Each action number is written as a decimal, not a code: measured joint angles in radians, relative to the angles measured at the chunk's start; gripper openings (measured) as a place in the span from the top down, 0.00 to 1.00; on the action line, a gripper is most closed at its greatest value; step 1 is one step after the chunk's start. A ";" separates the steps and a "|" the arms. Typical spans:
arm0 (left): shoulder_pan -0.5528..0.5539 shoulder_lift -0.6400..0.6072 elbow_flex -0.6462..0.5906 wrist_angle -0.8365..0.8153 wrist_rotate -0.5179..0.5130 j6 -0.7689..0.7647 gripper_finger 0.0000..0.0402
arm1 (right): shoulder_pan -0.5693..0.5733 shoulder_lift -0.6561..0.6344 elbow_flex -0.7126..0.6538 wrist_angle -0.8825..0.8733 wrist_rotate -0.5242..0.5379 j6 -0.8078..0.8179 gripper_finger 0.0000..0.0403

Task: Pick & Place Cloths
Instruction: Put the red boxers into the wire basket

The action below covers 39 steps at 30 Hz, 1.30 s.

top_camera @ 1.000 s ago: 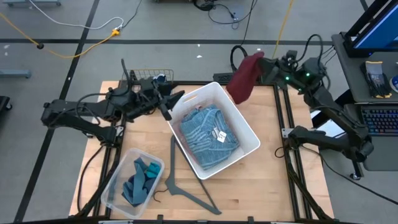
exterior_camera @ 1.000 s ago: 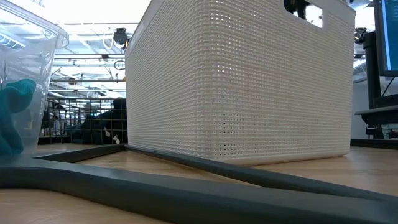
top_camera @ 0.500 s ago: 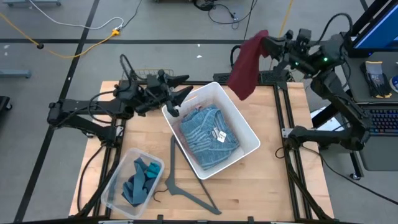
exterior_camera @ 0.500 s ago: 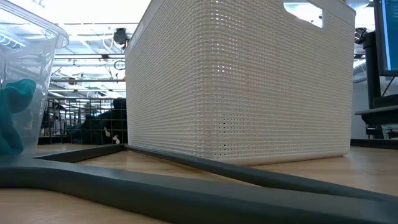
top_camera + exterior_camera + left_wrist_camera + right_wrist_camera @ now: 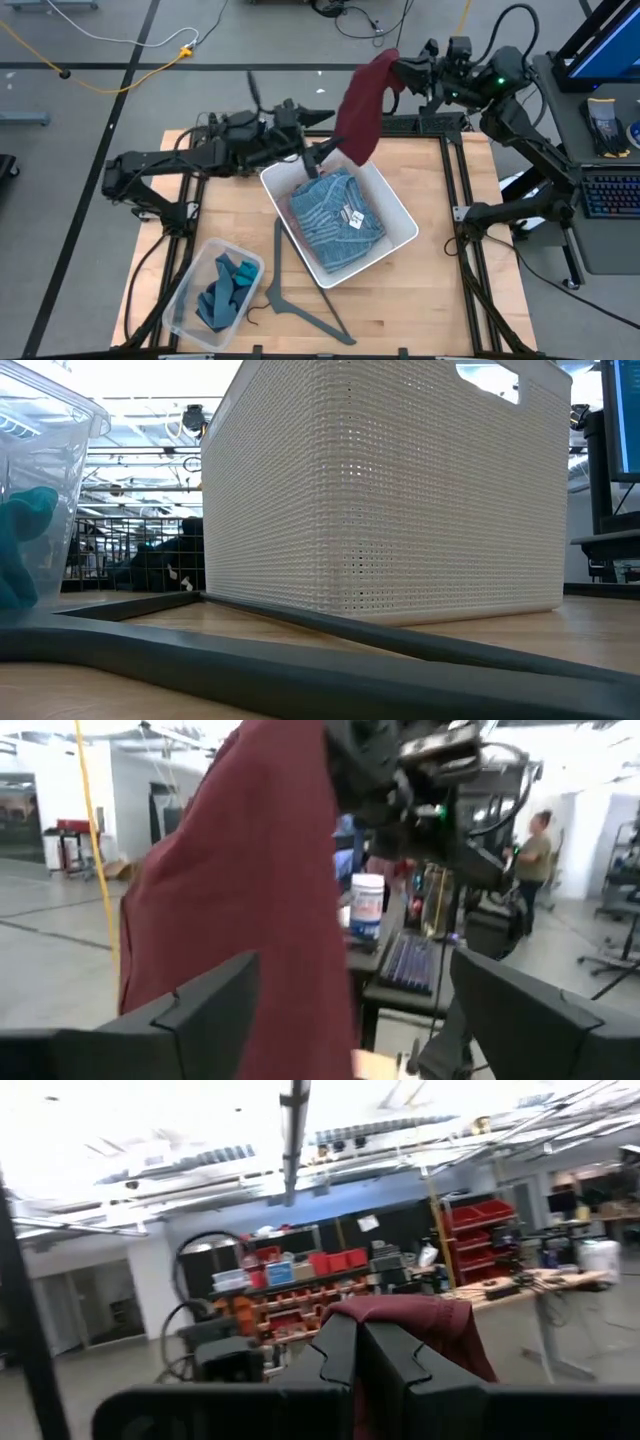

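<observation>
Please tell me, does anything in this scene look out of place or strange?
Only the grey hanger looks odd: it lies bare on the table beside the white basket, with no garment on it. The maroon cloth hangs from the shut right gripper, as expected.

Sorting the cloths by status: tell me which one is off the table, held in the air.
The maroon cloth, hanging from the shut right gripper. The light-blue shirt lies in the white basket.

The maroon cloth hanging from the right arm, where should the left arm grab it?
Grip the maroon cloth near its loose lower edge, coming in level from the left side. It hangs straight down from the right gripper over the white basket, and the left gripper is already open beside it.
</observation>
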 joint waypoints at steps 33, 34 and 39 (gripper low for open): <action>0.063 0.253 0.337 -0.089 0.070 0.048 0.23 | 0.203 0.117 0.059 0.056 -0.078 0.011 1.00; 0.064 0.253 0.338 -0.095 0.070 0.049 0.27 | 0.206 0.119 0.058 0.053 -0.080 0.010 1.00; 0.066 0.253 0.337 -0.138 0.071 0.066 0.59 | 0.220 0.121 0.058 0.055 -0.095 0.008 1.00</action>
